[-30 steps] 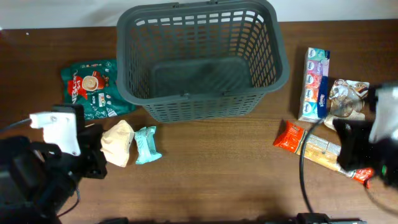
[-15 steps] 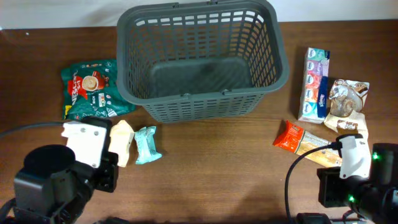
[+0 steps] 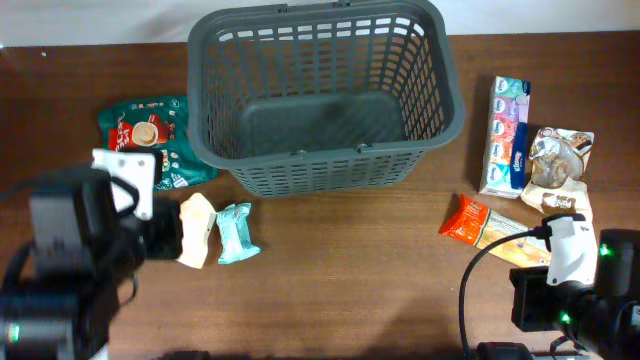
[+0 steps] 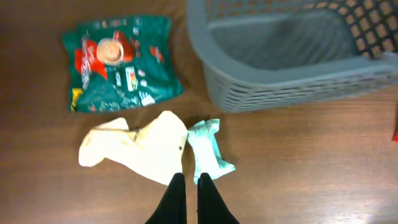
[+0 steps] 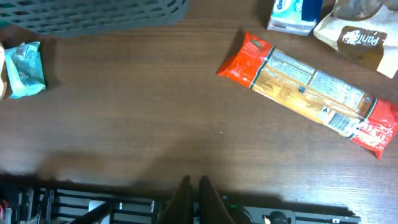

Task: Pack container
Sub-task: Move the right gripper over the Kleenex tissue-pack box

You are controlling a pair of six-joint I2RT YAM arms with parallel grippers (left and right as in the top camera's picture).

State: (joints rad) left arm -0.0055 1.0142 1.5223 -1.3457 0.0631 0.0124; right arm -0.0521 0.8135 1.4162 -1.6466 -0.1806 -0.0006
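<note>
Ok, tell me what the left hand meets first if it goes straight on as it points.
Probably the cream packet or the teal packet beside it; both lie just ahead of the left hand. Depth is unclear.

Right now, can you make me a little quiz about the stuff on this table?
1. True or false: the basket has a snack inside.
2. Fill in: the long red packet lies on the ___ arm's side.
3. What lies right beside the cream packet? A the teal packet, B the long red packet, C the basket.
Key: 1 false; 2 right; 3 A.
</note>
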